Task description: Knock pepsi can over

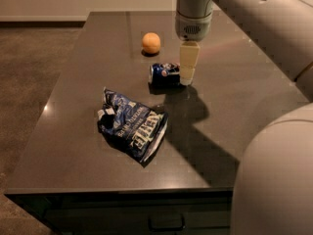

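Lying on its side, pepsi can [164, 74] runs left-right beside gripper [187, 80].

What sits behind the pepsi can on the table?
The orange lies behind the pepsi can, apart from it, on the table. The gripper stands at the can's end on the view's right and covers that end.

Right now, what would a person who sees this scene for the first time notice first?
The pepsi can lies on its side near the middle of the dark table, and the gripper hangs close beside one end of it. A crumpled blue chip bag lies nearer the front edge, and an orange sits behind the can.
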{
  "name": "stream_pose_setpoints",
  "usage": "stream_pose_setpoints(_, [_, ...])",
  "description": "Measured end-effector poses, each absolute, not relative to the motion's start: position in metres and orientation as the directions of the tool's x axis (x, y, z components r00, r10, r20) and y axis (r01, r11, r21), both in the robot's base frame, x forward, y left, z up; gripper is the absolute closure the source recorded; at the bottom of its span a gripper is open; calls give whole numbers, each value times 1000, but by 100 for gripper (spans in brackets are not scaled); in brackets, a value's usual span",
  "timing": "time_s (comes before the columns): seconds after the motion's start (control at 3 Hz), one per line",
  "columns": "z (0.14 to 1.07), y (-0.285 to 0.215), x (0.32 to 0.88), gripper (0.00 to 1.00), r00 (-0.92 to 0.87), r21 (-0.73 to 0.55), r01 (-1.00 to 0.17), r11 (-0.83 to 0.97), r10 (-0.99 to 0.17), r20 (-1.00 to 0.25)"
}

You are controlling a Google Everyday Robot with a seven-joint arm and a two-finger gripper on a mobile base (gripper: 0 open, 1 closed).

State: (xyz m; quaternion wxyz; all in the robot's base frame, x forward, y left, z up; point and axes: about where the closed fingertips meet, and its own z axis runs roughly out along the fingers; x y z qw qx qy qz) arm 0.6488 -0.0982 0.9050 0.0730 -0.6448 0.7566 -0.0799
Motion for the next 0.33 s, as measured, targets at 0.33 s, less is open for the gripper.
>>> stream_pose_setpoints(0.33, [905,-98,649,0,-156,-214,-965,154,-988,-8])
